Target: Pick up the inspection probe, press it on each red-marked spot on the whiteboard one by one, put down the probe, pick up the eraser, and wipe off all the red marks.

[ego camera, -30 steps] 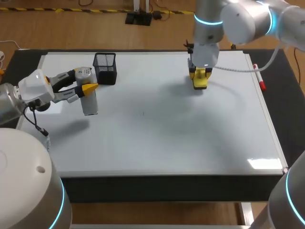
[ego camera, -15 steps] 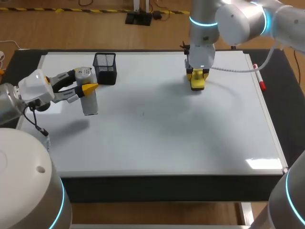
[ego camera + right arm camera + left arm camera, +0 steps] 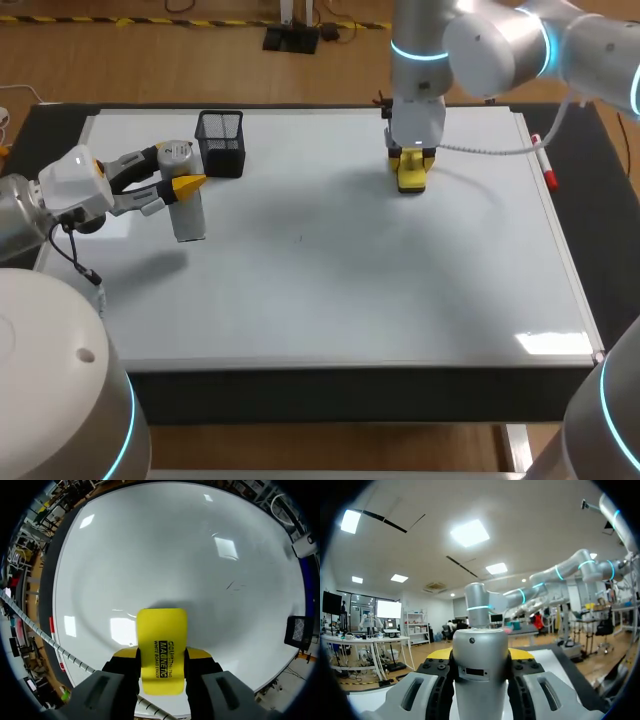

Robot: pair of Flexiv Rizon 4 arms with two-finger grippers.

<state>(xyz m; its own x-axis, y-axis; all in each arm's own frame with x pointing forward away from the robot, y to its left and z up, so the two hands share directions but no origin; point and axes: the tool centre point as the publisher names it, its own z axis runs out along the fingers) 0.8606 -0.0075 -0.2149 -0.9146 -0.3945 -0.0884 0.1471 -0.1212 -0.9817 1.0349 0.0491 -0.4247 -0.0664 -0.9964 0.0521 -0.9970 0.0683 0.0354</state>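
The yellow eraser (image 3: 412, 172) is pinched flat between the two yellow tips of your right pincer (image 3: 412, 160), low over the far, right-of-middle part of the whiteboard (image 3: 350, 290). You cannot tell whether it touches the surface. The silver, cylinder-shaped inspection probe (image 3: 186, 205) is at the board's left side, upright and clamped from both sides in your left pincer (image 3: 178, 186). A black mesh pen holder (image 3: 221, 143) stands just beyond the probe, near the far left corner. A red marker (image 3: 544, 163) lies along the whiteboard's right edge, by the dark tabletop (image 3: 605, 230).
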